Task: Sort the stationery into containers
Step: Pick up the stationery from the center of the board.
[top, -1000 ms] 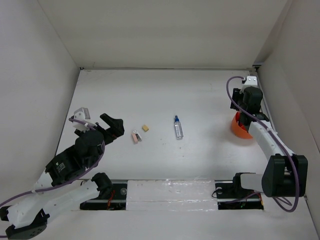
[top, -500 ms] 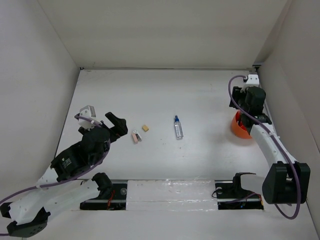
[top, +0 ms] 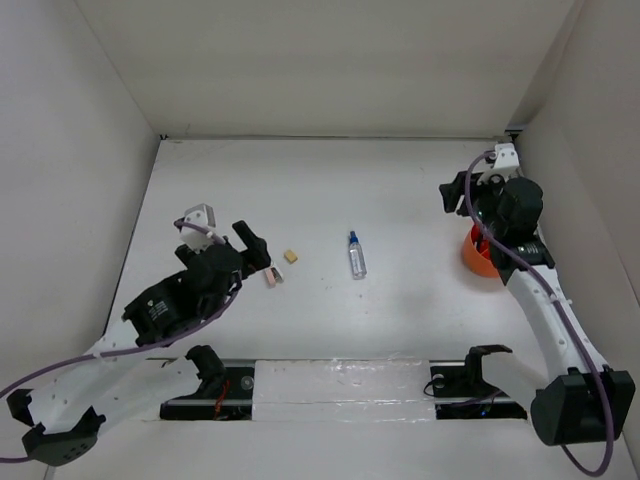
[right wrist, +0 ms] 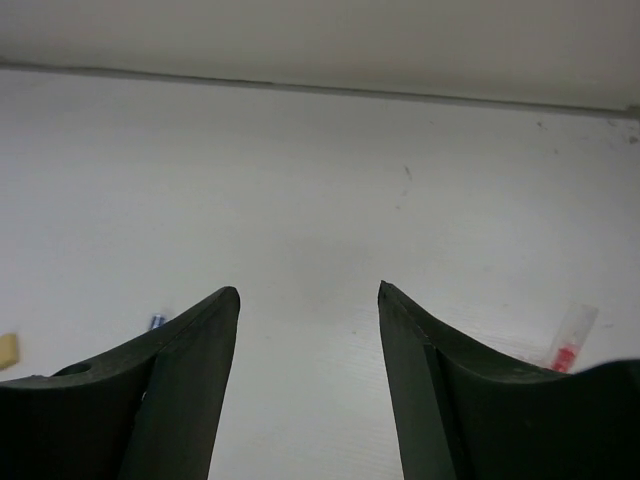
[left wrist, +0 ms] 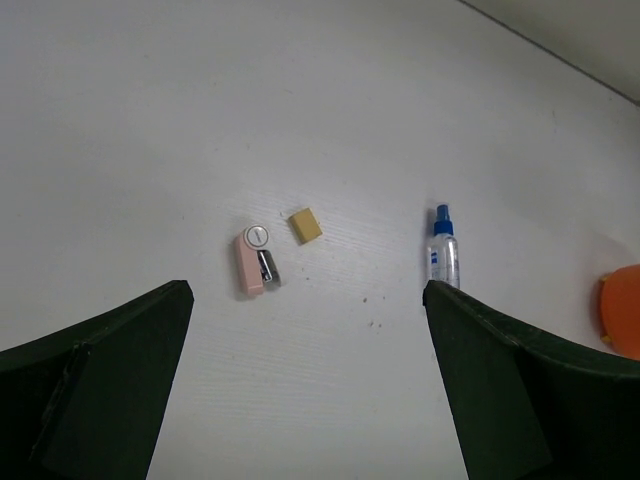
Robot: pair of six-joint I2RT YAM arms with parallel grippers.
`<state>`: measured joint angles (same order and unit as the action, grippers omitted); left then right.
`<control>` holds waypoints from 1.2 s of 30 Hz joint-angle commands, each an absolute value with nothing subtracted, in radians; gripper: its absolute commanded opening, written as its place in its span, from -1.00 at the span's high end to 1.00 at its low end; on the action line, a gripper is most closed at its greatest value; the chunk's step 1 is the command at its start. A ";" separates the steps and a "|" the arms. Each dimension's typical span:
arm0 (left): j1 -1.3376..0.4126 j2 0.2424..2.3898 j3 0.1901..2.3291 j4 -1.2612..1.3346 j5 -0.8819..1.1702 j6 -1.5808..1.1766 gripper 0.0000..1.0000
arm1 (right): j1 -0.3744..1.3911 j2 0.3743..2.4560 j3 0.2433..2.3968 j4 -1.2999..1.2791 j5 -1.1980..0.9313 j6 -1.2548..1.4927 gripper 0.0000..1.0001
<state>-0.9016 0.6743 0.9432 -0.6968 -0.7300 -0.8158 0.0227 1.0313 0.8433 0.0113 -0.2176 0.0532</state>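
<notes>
The pink-white piece (top: 272,276) (left wrist: 251,263), the tan eraser cube (top: 291,256) (left wrist: 305,225) and the clear blue-capped bottle (top: 356,255) (left wrist: 441,254) lie on the white table. My left gripper (top: 254,245) (left wrist: 306,295) is open and empty, just left of the pink-white piece. The orange-red cup (top: 480,257) (left wrist: 622,312) stands at the right with red items inside. My right gripper (top: 452,193) (right wrist: 308,290) is open and empty, raised up and left of the cup. A clear tube with a red mark (right wrist: 570,338) pokes up behind its right finger.
White walls enclose the table on the left, back (top: 330,70) and right. The arm bases and a taped rail (top: 340,385) run along the near edge. The cup stands close to the right wall.
My left gripper has moved forward and right, up to the pink-white piece. My right gripper has lifted off the cup and swung up and to the left.
</notes>
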 commanded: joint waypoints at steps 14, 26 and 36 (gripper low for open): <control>-0.904 1.178 1.127 -0.483 -0.522 -0.793 -1.00 | 0.584 0.911 1.087 -0.271 0.360 0.115 -1.00; -0.950 1.730 1.502 -0.566 -0.413 -0.906 -1.00 | 0.628 0.779 1.089 -0.347 0.574 0.288 -1.00; -0.969 1.907 1.522 -0.548 -0.356 -0.979 -0.96 | 0.581 0.721 1.065 -0.347 0.422 0.279 -1.00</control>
<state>-0.9630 1.9064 1.4708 -0.5426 -0.3637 -0.9417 0.5880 0.7074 1.0760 -0.3645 0.4919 0.2810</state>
